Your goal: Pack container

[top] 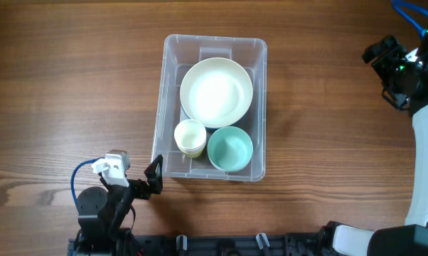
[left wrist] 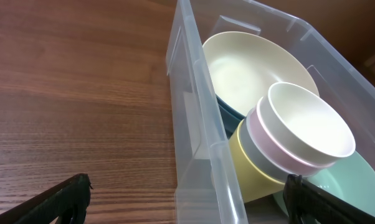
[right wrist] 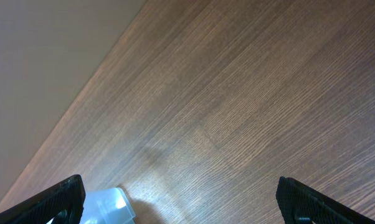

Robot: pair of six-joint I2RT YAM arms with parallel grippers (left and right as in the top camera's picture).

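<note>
The clear plastic container point(top: 171, 57) stands in the middle of the table. Inside it sit a large cream bowl point(top: 216, 91), a small stack of bowls with a white one on top point(top: 190, 136) and a teal bowl point(top: 230, 148). My left gripper point(top: 154, 178) is open at the container's near left corner, its fingers straddling the container wall point(left wrist: 194, 124); the left wrist view also shows the cream bowl point(left wrist: 250, 68), the stack point(left wrist: 303, 130) and the teal bowl point(left wrist: 362, 180). My right gripper point(top: 384, 60) is open and empty at the far right, over bare table point(right wrist: 181, 199).
A corner of the container point(right wrist: 109, 205) shows at the bottom left of the right wrist view. The wooden table point(top: 72, 85) spreads on all sides. The arm bases stand at the front edge.
</note>
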